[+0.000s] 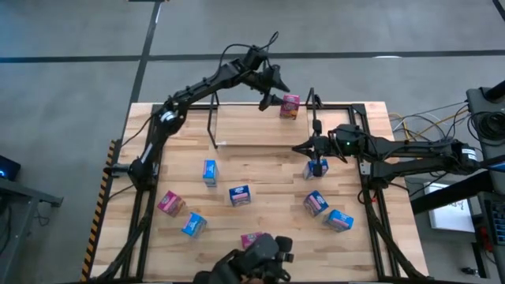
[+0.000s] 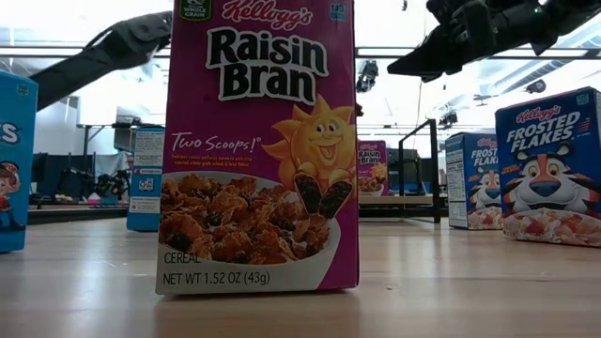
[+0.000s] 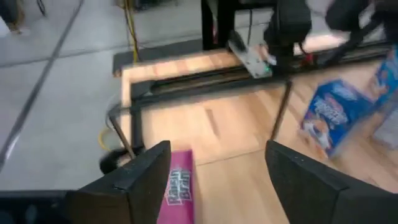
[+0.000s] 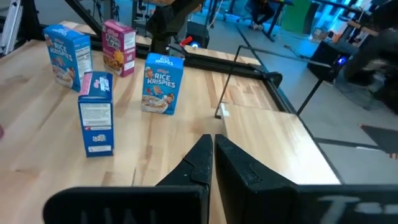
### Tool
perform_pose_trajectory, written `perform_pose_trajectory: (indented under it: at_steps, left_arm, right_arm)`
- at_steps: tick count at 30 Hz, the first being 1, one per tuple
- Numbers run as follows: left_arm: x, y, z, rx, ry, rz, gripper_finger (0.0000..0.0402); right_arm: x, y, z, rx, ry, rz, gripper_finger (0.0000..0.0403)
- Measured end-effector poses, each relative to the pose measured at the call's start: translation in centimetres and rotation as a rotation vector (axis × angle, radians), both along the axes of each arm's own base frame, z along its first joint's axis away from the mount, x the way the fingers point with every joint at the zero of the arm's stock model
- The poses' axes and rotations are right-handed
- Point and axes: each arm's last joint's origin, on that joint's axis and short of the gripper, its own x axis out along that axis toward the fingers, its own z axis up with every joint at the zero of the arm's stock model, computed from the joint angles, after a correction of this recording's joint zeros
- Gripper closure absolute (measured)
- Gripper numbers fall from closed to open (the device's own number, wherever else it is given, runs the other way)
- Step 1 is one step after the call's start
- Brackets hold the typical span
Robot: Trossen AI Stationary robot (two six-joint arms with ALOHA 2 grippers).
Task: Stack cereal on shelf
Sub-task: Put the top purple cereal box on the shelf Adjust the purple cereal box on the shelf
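At the shelf's [image 1: 237, 118] far right corner, my left gripper [image 1: 276, 93] hangs with fingers [image 3: 146, 171] spread wide, the pink cereal box [image 1: 289, 106] just beside them, unheld. Risk: withdrawing could clip and topple it. My right gripper [image 1: 304, 147] is shut, empty, above the counter [image 1: 260, 166].

Bright overhead light; blurred left wrist view.

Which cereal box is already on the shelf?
The pink box at the shelf's far right corner, below the open left tool. All other boxes stand on the table nearer the front.
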Motion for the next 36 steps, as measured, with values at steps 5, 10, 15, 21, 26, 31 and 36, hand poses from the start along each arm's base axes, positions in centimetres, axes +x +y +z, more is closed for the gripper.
perform_pose_trajectory:
  at_steps: [5,10,15,21,26,31,36]
  left_arm:
    - [0.1,-1.0,-0.6,0.041,0.055,0.008,0.0239]
    - [1.1,-2.0,-0.9,0.122,0.088,0.046,0.0319]
    - [1.1,-1.9,-0.4,0.128,0.070,0.045,0.0307]
    - [0.9,-1.1,-0.4,0.111,0.063,0.108,0.0203]
    - [1.4,-0.4,-1.6,0.105,0.066,0.159,0.0108]
    - [1.2,0.0,-1.5,0.113,0.058,0.170,0.0069]
    - [1.2,0.3,-2.1,0.099,0.069,0.174,0.0072]
  right_arm:
    - [0.0,0.0,-0.1,0.006,0.011,-0.001,0.0394]
    - [0.0,0.0,-0.2,0.011,0.013,-0.002,0.0394]
    - [0.0,0.0,-0.2,0.011,0.012,-0.002,0.0394]
    - [0.0,0.0,-0.2,-0.005,0.014,0.002,0.0394]
    - [-0.1,0.0,-0.1,-0.023,0.011,0.006,0.0394]
    - [-0.3,0.1,0.1,-0.031,0.001,0.008,0.0394]
    - [-0.7,0.2,0.5,-0.040,-0.017,0.009,0.0394]
